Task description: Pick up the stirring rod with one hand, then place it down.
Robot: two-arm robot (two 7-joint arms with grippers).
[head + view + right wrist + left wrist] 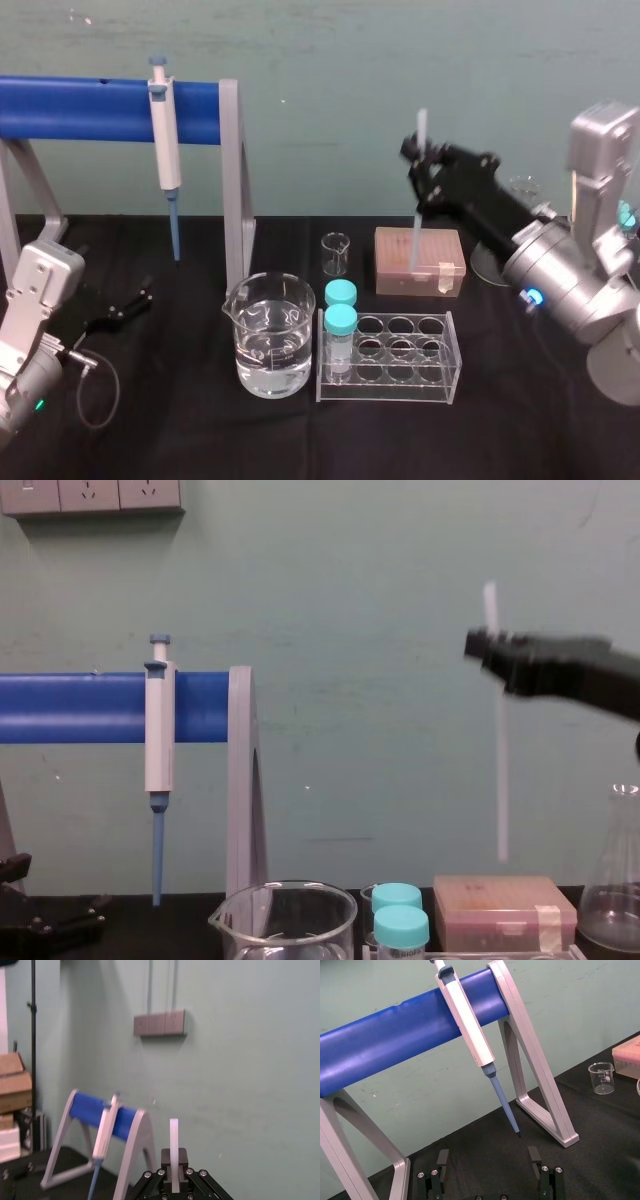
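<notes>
The stirring rod [417, 215] is a thin translucent white stick held upright in the air above the pink box. My right gripper [419, 160] is shut on it near its upper part, so a short end sticks out above the jaws and the long end hangs below. In the chest view the stirring rod [500, 770] hangs clear of the box under the right gripper [482, 646]. The right wrist view has the rod [173, 1142] rising from between the shut jaws [174, 1177]. My left gripper [488, 1160] rests open and holds nothing, low at the table's left [130, 303].
A white pipette [165, 150] hangs on the blue-barred stand [90, 108] at the back left. A water-filled beaker [268, 345], a clear tube rack [395, 365] with two blue-capped tubes, a small beaker [336, 253], the pink box [420, 260] and a flask [612, 900] stand on the black table.
</notes>
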